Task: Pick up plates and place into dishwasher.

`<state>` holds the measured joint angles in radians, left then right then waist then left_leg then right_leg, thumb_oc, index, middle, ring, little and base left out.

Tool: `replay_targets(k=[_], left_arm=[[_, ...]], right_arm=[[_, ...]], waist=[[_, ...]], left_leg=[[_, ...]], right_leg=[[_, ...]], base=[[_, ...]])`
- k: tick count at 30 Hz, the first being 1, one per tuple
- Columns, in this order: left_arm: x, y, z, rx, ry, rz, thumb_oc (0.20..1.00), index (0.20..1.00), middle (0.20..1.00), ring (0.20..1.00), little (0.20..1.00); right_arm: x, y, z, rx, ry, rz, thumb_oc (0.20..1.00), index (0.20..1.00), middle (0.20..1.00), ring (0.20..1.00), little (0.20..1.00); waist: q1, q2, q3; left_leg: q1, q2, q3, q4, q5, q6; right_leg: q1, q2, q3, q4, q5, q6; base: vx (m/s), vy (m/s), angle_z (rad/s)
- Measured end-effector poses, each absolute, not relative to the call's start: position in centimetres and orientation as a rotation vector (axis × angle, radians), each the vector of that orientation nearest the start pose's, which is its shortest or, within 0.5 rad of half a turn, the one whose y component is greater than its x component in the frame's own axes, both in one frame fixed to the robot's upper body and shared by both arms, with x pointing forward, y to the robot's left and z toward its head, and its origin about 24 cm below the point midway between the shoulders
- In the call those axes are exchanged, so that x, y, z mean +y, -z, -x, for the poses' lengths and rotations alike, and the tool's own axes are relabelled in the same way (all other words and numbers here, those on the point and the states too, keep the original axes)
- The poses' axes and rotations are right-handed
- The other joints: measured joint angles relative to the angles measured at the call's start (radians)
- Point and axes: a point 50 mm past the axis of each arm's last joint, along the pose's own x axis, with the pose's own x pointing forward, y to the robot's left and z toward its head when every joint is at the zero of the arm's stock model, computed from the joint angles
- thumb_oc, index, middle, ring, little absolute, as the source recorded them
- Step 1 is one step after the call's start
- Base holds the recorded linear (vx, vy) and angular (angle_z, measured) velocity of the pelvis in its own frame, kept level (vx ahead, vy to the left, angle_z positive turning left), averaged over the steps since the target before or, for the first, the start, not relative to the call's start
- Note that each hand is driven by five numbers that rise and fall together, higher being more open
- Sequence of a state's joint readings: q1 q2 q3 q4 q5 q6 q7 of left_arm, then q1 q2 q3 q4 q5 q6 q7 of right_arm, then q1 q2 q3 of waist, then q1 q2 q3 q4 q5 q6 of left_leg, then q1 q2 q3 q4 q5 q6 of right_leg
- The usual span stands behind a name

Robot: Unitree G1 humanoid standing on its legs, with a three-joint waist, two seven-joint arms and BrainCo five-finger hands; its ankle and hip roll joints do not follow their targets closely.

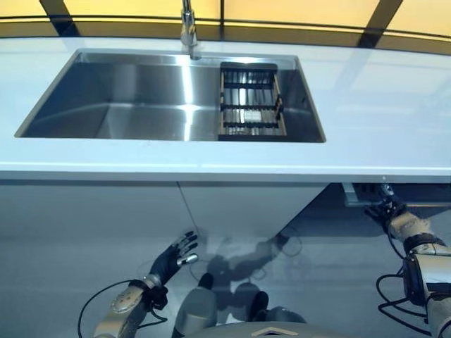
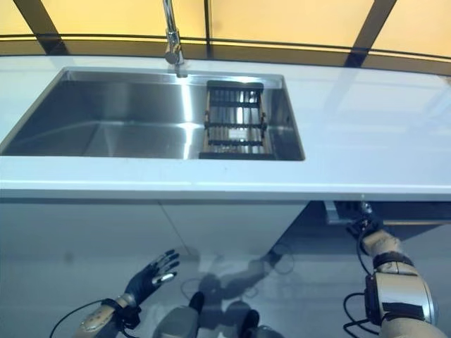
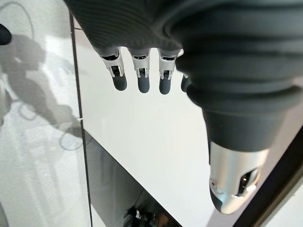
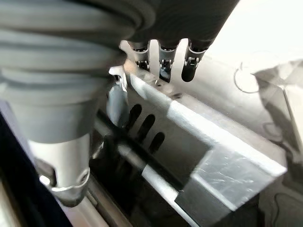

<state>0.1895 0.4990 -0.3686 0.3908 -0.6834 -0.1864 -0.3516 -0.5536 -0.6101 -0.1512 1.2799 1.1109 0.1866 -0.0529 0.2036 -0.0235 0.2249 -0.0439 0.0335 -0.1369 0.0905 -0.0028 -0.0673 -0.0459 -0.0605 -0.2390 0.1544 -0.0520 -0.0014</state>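
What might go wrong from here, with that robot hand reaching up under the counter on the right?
1. The right robot hand rests straight fingers on a metal edge below the counter, not curled round it. If it pulls, it may slip off.
2. No plates are in sight. The sink holds a rack, so there may be nothing to load.

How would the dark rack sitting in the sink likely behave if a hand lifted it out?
The rack looks like an open frame of thin bars, so probably stiff and light for its size. It appears to sit against the sink wall, so it might snag or tilt if lifted by one end.
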Motion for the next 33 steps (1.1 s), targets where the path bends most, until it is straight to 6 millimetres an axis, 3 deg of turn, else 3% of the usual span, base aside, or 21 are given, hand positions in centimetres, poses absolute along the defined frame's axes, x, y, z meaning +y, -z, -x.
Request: replay_targets(k=[5, 9, 15, 24, 28, 33], left_arm=[[20.0, 5.6, -16.9, 0.447, 0.373, 0.231, 1.000, 1.000, 1.000, 1.000, 1.000], [20.1, 5.6, -16.9, 0.444, 0.365, 0.229, 1.000, 1.000, 1.000, 1.000, 1.000], [20.2, 5.6, -16.6, 0.429, 0.359, 0.228, 1.000, 1.000, 1.000, 1.000, 1.000], [20.5, 5.7, -16.2, 0.418, 0.348, 0.226, 1.000, 1.000, 1.000, 1.000, 1.000], [20.7, 5.8, -16.0, 0.419, 0.327, 0.222, 1.000, 1.000, 1.000, 1.000, 1.000], [21.7, 5.7, -15.9, 0.391, 0.215, 0.246, 1.000, 1.000, 1.000, 1.000, 1.000]], right_arm=[[-33.1, 6.8, -22.2, 0.637, 0.738, -0.799, 1.000, 1.000, 1.000, 1.000, 1.000], [-32.5, 9.0, -19.3, 0.699, 0.778, -0.807, 1.000, 1.000, 1.000, 1.000, 1.000], [-32.8, 10.3, -16.3, 0.750, 0.849, -0.795, 1.000, 1.000, 1.000, 1.000, 1.000], [-32.5, 11.6, -13.8, 0.762, 0.967, -0.785, 1.000, 1.000, 1.000, 1.000, 1.000], [-33.5, 11.4, -12.9, 0.698, 1.084, -0.763, 1.000, 1.000, 1.000, 1.000, 1.000], [-34.0, 9.6, -13.7, 0.500, 1.124, -0.664, 1.000, 1.000, 1.000, 1.000, 1.000]], waist=[[-0.017, 0.007, -0.015], [-0.050, 0.019, -0.031], [-0.052, 0.020, -0.074], [-0.056, 0.020, -0.090], [-0.075, 0.016, -0.098], [-0.129, 0.012, -0.107]], left_leg=[[0.013, -0.001, 0.025, -0.008, -0.002, 0.003], [0.011, -0.001, 0.031, -0.011, -0.002, 0.004], [0.015, 0.010, 0.048, -0.023, -0.002, 0.004], [0.025, 0.010, 0.053, -0.027, -0.002, 0.004], [0.036, 0.013, 0.081, -0.033, -0.002, 0.005], [0.060, 0.019, 0.115, -0.058, 0.000, 0.007]], right_leg=[[0.005, 0.001, 0.014, 0.001, 0.000, 0.002], [0.005, 0.000, 0.018, -0.002, 0.000, 0.007], [-0.001, 0.005, 0.027, -0.011, -0.001, 0.004], [0.001, 0.005, 0.029, -0.016, 0.000, 0.005], [0.007, 0.005, 0.037, -0.019, 0.001, 0.007], [0.005, 0.011, 0.066, -0.023, 0.006, 0.007]], base=[[-0.04, 0.025, -0.08], [-0.05, 0.007, -0.05], [-0.02, 0.002, -0.06], [-0.01, 0.005, 0.00], [-0.03, 0.029, -0.06], [-0.06, 0.037, -0.19]])
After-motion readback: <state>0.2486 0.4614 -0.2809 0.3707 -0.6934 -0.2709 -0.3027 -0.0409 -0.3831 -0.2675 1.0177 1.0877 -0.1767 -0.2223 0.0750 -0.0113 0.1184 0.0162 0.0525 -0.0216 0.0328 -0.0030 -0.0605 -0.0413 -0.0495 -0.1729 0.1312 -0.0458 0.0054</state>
